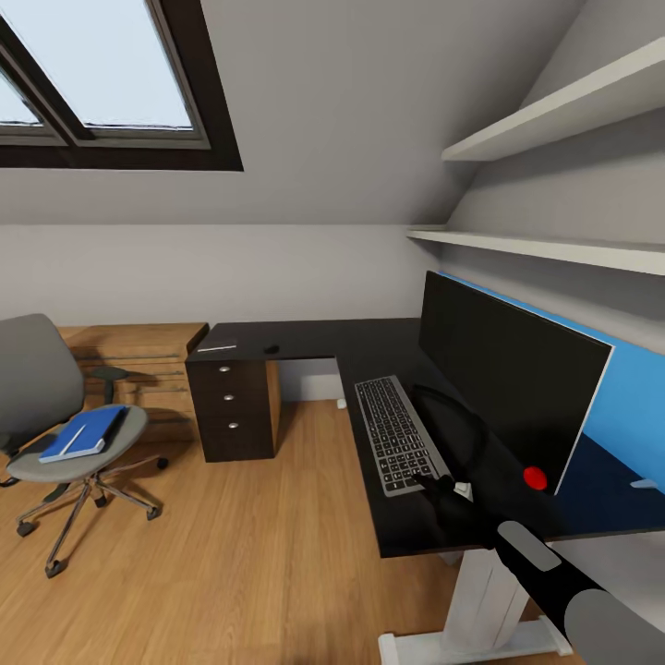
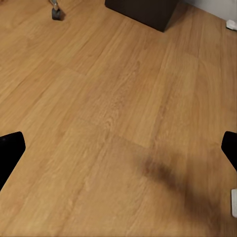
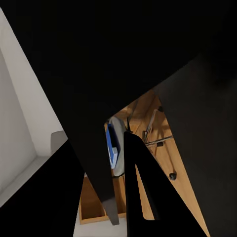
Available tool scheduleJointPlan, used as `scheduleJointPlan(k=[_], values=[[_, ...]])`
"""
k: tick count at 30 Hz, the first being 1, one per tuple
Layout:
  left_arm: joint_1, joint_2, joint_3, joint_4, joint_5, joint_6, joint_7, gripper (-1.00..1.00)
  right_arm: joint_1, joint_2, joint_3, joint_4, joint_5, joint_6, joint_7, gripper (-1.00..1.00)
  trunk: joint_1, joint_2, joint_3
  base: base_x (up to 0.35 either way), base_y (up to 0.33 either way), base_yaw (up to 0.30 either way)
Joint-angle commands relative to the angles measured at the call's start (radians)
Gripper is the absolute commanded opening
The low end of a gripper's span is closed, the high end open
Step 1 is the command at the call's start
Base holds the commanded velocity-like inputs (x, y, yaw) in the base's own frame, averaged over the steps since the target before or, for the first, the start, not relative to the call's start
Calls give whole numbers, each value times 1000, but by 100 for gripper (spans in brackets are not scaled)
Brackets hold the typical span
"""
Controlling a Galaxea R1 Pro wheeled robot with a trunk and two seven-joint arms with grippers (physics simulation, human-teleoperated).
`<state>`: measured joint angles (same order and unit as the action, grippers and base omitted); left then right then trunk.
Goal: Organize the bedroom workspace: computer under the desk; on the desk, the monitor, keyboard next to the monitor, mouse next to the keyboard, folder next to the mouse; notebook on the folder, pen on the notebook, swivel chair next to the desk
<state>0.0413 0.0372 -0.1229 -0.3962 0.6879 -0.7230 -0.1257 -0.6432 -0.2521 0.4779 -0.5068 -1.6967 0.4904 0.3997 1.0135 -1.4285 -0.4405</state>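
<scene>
The right arm (image 1: 554, 577) reaches in from the near right of the head view and stretches forward and to the left, its grey upper part giving way to a black forearm and wrist. At its far end the right gripper (image 1: 441, 482) is low and pointed away from the robot; its dark fingers blend into the dark surface behind them, so whether they are parted or closed cannot be made out. In the left wrist view, the left gripper's (image 2: 118, 148) two black fingertips (image 2: 10, 150) sit at opposite edges, spread wide apart with nothing between them, aimed downward.
</scene>
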Motion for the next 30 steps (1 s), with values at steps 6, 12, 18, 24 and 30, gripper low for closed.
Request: scheduleJointPlan(k=[6,12,18,24,30], values=[[0,1,-6,-1,9,-1,-6,100,-1,-1,6,1,-6,0,4,-100,0,-1,-1,0,25,0],[0,1,-6,-1,9,-1,-6,100,-1,-1,5,1,-6,0,4,-100,0,-1,-1,0,116,0],[0,1,-6,-1,9,-1,-6,100,-1,-1,6,1,-6,0,1,-100,0,-1,-1,0,17,0],[0,1,-6,-1,9,-1,-6,100,-1,-1,5,2,-6,0,-2,-100,0,-1,-1,0,1,0],[0,1,-5,-1,11,-2,-6,100,-1,-1,4,2,-6,0,-2,-100,0,-1,-1,0,0,0]])
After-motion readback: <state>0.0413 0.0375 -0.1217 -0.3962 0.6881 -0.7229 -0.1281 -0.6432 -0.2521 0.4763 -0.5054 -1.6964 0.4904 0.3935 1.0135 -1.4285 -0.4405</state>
